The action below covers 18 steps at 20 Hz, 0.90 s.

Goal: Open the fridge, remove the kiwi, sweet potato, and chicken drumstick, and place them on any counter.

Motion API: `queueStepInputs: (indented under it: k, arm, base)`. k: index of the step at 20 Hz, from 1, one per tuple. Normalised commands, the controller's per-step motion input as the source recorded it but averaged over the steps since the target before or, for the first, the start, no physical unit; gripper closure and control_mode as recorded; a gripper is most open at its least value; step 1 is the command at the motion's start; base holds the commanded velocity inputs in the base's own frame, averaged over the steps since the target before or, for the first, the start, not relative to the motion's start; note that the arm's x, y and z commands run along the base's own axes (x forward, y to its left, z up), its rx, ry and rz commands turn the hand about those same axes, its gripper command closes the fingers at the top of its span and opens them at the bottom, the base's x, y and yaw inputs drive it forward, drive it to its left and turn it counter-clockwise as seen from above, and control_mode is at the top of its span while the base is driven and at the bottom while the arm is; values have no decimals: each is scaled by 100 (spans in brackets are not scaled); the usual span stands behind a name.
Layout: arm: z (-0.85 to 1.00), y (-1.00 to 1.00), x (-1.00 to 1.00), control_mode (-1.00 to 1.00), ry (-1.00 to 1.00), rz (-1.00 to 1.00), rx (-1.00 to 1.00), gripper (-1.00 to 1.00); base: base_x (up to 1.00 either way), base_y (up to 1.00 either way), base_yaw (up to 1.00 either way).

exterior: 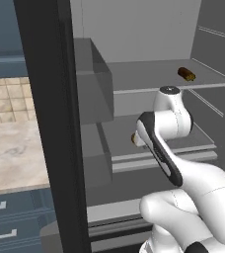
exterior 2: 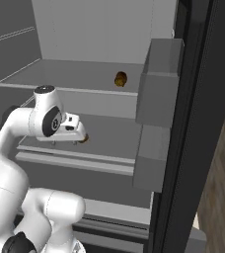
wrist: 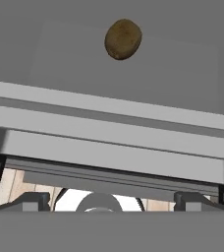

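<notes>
The spread gripper (exterior 2: 80,138) faces the small, round olive-brown kiwi (wrist: 123,39) at upper centre: light, firm, roll-prone; pinch across its middle.

olive-brown kiwi (wrist: 123,39), beige marbled counter (exterior: 16,148)

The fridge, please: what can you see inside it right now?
Inside the fridge, the sweet potato lies on the upper shelf and the kiwi below; the arm partly covers that lower shelf.
</notes>
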Motion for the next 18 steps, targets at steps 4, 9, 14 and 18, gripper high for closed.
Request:
queueStepInputs:
  k: [4,9,14,18]
  arm:
    - [-41,0,15,-100,-1,0,0,-100]
    - [-12,0,15,-100,-1,0,0,-100]
    - [-5,0,20,-100,0,-1,1,-100]
    - [-13,0,30,-100,0,0,0,-100]
  base:
    - [0,0,0]
    - [0,0,0]
    - [0,0,0]
    - [0,0,0]
